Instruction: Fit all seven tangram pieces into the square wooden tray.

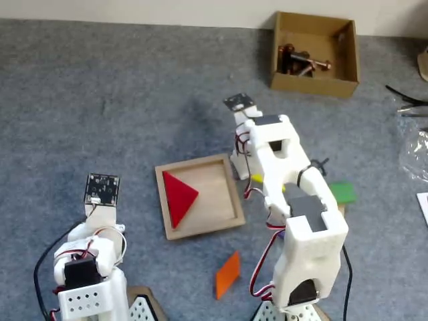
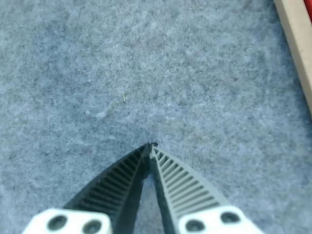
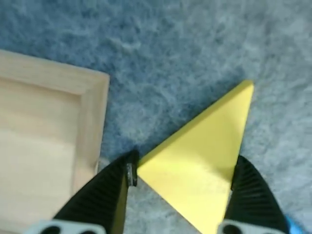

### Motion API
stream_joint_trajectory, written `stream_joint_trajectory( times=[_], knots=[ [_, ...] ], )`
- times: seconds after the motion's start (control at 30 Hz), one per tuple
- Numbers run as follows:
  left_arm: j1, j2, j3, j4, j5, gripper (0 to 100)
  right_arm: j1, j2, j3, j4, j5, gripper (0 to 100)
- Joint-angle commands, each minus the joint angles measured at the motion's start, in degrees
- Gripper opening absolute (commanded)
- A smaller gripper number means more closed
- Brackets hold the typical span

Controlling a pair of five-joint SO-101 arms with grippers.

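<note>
Flat yellow triangle [image 3: 204, 155], pale wooden tray [image 3: 95, 122]

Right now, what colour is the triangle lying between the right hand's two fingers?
Yellow. The triangle shows best in the right wrist view.

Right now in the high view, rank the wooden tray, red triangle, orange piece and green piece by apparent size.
1. wooden tray
2. red triangle
3. orange piece
4. green piece: it looks smallest, but an arm hides part of it, so this rank is unsure.
</note>
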Motion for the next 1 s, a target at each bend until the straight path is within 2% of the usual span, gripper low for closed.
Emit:
stream_joint_trajectory(
  times=[0.0,0.23,0.47,0.97],
  knots=[
    [-0.9,-0.3,1.1,0.3,0.3,1,-0.7,-0.1,0.0,-1.7,0.4,19.8],
    [-0.9,-0.3,1.1,0.3,0.3,1,-0.7,-0.1,0.0,-1.6,0.4,19.7],
    [-0.9,-0.3,1.1,0.3,0.3,1,-0.7,-0.1,0.0,-1.6,0.4,5.8],
    [-0.9,-0.3,1.1,0.3,0.3,1,-0.4,-0.1,0.0,-1.5,0.7,5.2]
  ],
)
